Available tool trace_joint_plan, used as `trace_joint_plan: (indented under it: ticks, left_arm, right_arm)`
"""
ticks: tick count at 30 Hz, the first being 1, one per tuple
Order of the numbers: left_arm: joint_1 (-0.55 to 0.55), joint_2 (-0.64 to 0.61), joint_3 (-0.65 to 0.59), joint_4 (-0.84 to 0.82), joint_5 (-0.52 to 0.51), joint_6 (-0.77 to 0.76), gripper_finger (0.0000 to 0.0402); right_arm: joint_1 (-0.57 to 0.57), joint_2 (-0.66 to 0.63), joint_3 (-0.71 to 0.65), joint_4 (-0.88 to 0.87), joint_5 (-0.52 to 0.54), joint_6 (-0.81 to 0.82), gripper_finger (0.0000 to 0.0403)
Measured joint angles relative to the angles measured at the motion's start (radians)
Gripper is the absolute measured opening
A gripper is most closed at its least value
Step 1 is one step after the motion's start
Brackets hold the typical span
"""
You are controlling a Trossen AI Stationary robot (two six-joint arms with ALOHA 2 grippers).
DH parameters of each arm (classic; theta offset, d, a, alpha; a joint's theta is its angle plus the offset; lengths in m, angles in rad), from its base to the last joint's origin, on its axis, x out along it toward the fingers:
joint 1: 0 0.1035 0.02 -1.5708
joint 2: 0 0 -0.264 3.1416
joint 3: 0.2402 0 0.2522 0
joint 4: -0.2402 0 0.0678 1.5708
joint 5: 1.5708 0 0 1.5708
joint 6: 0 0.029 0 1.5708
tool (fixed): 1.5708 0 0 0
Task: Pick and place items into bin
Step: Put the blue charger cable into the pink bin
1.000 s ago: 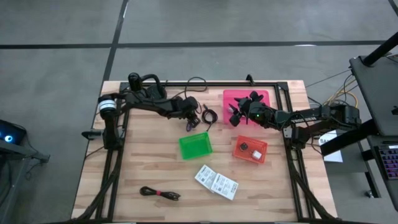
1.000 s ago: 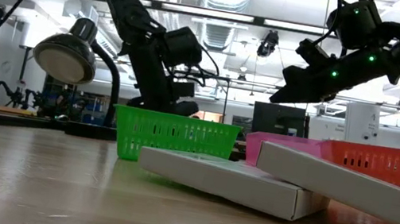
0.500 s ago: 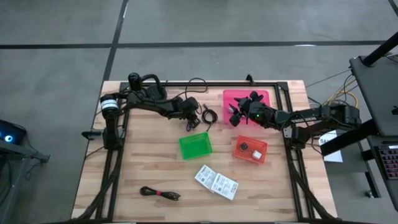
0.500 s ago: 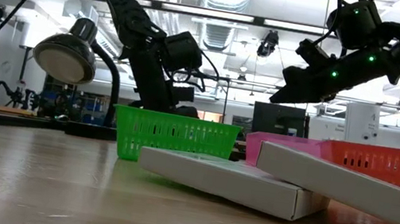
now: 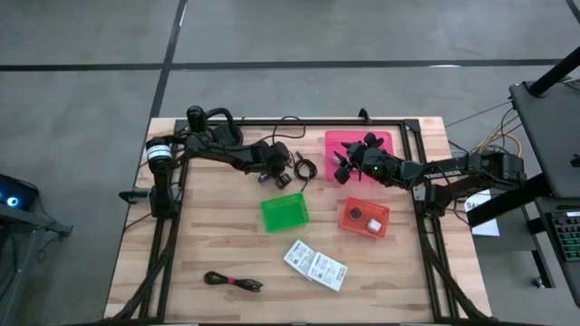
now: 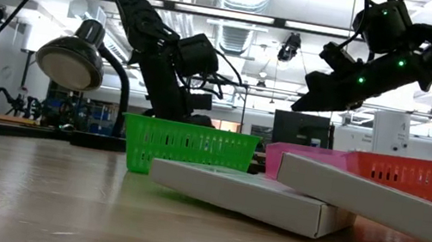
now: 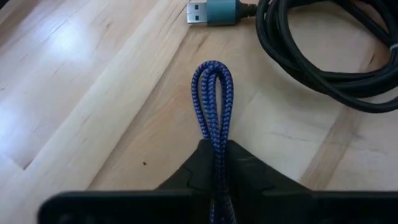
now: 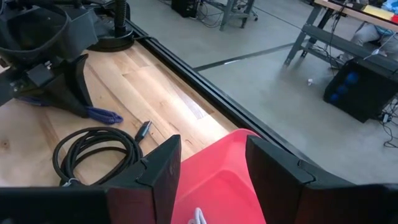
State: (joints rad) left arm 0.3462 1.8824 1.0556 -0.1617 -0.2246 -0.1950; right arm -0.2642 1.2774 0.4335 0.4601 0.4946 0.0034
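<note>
A purple braided cable sits on the wooden table behind the green bin, and my left gripper is shut on it. The right wrist view shows that gripper with the cable's loop poking out past it. My right gripper hovers open over the pink bin, its fingers holding nothing. A coiled black cable lies flat beside the purple one. White packets and a black-red cable lie near the front. My left gripper pinches a doubled-over bend of the purple cable, several strands side by side between its two fingers. The fingers slant down from the table's left and lie along the strands. The loop end sticks out past the fingertips, just over the wood.
An orange bin with small pieces stands right of the green one. A USB plug of the black cable lies just beyond the loop. A black desk lamp stands at the far left. A black frame rail runs along the far edge.
My left gripper has shut on the purple cable without shifting over the table. The cable's visible bunch has drawn a little toward the table's left, in under the fingers. My right gripper has kept still.
</note>
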Motion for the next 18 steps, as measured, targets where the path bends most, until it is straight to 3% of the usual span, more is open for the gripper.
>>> trace_joint_plan:
  ticks: [11, 18]
  left_arm:
    - [0.002, -0.015, -0.003, -0.023, -0.011, 0.078, 0.0003]
    - [0.001, -0.093, -0.007, -0.06, -0.016, 0.103, 0.0001]
  right_arm:
    - [0.0, 0.0, 0.0, 0.0, 0.0, -0.003, 0.0166]
    - [0.0, 0.0, 0.0, 0.0, 0.0, -0.003, 0.0167]
